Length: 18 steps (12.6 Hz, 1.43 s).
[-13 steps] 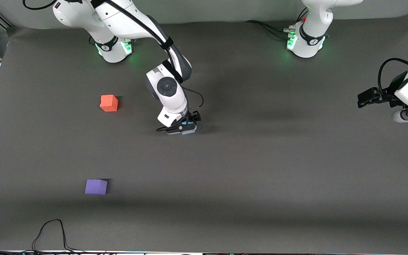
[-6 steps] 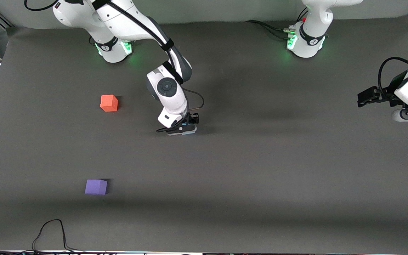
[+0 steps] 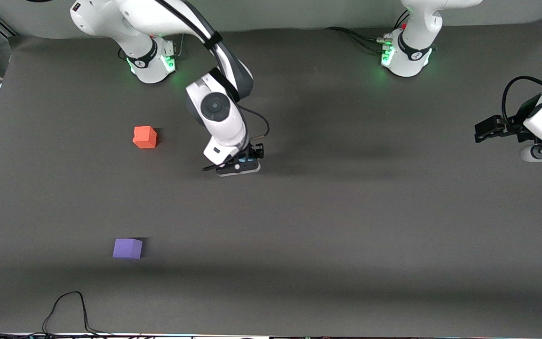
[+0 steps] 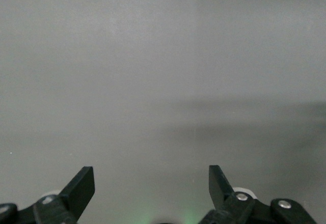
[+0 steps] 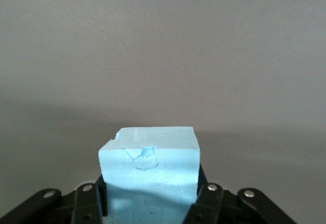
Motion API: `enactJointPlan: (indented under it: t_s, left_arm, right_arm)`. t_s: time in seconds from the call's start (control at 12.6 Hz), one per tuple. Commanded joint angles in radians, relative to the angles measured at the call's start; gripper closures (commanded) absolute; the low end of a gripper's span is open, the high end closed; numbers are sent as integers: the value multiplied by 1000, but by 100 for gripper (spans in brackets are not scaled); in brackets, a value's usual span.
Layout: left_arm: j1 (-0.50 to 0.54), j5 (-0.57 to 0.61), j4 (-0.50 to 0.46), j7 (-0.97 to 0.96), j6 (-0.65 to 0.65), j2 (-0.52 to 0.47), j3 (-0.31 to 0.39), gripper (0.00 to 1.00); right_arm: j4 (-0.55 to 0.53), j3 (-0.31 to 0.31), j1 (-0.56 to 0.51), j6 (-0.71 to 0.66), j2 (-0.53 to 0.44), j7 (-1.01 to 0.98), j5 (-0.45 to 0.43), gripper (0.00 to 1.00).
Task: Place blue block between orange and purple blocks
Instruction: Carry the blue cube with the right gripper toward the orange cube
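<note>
Grey table [image 3: 346, 226], right tool [image 3: 245, 165] clamps blue block [image 5: 148, 170], left tool [image 3: 482, 132] open at edge.

**Matt foam, matt mat, glossy arms**

You have a blue block [image 5: 148, 170] that looks like soft foam: matt, with a torn nick and fine creases on the face turned to the right wrist camera. The black fingers [image 5: 86, 203] of the right gripper [image 3: 246, 165] pressed to its sides look like hard plastic, faintly shiny, with bright metal screw heads. Under that claw the table [image 3: 346, 212] is a dark grey, matt, finely grained cover. The orange block [image 3: 145, 137] and purple block [image 3: 128, 248] look equally matt. The arm shells [image 3: 221, 120] are smooth, glossy white plastic. The left gripper [image 4: 151, 188] has the same black fingers.
</note>
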Motion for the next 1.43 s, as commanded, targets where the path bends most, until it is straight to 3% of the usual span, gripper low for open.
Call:
enactJointPlan:
  t_s: [0.0,0.16,0.32,0.71,1.03,1.19,1.35]
  left_arm:
    - [-16,3,12,17,-18,0,9,0]
    - [-19,4,12,17,-18,0,8,0]
    - [-19,5,12,19,-18,2,8,0]
    - [-18,4,13,28,-16,5,8,0]
    - [-18,-1,15,28,-5,8,9,0]
    - [-18,-1,15,28,-2,8,8,0]
    - [-16,-1,15,28,-2,8,9,0]
  right_arm:
    - [125,-88,3,-248,-95,-54,-4,51]
    - [286,-146,3,-457,-103,-83,-4,51]
    - [378,-219,3,-567,-109,-139,-2,51]
    - [313,-460,4,-654,-215,-480,-1,51]
    - [296,-641,6,-681,-226,-640,-4,51]
    - [268,-677,3,-646,-210,-670,-4,51]
    - [175,-680,3,-533,-207,-670,-4,51]
